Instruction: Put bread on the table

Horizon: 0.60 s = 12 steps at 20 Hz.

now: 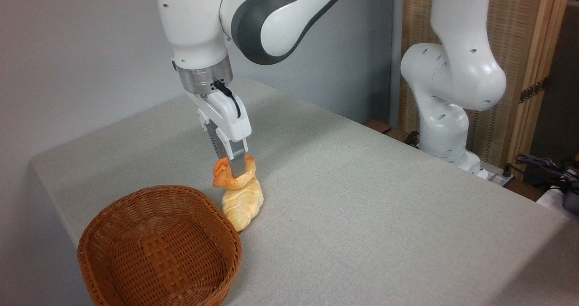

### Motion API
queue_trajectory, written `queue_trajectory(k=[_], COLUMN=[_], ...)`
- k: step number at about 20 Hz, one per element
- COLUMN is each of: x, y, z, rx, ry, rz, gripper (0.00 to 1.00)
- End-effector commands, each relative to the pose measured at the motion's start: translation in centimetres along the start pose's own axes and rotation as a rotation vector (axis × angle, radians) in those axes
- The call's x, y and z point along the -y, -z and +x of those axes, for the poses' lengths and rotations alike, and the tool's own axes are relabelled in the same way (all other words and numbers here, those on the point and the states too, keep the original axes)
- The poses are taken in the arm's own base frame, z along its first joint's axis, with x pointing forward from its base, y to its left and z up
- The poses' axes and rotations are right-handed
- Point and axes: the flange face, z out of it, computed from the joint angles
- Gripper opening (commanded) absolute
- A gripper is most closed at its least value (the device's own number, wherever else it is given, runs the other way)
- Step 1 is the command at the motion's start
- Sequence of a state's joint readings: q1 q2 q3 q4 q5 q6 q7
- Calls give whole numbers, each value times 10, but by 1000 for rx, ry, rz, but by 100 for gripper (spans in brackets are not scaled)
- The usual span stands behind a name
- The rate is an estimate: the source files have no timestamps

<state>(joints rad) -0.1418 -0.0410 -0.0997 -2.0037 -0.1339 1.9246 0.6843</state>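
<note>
Carrying the bread [229, 177], the gripper [234, 170] grips it above the loaf [243, 203]; next, open and release it there.

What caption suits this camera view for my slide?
Claw holds small orange-brown bun above pale braided loaf, beside brown wicker basket.

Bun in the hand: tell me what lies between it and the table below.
The hand grips the bun, which appears right above the far end of the braided loaf lying on the table. A straight drop may land on the loaf; bare table top lies to the right.
</note>
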Motion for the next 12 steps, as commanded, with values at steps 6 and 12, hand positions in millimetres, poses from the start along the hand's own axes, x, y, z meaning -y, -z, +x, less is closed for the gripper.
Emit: queue_trajectory(k=[6,12], x=[-2,-1], y=[4,10], z=[-2,-2], rx=[3,-7], ry=[-38,-35], rz=[18,24], gripper=[100,100])
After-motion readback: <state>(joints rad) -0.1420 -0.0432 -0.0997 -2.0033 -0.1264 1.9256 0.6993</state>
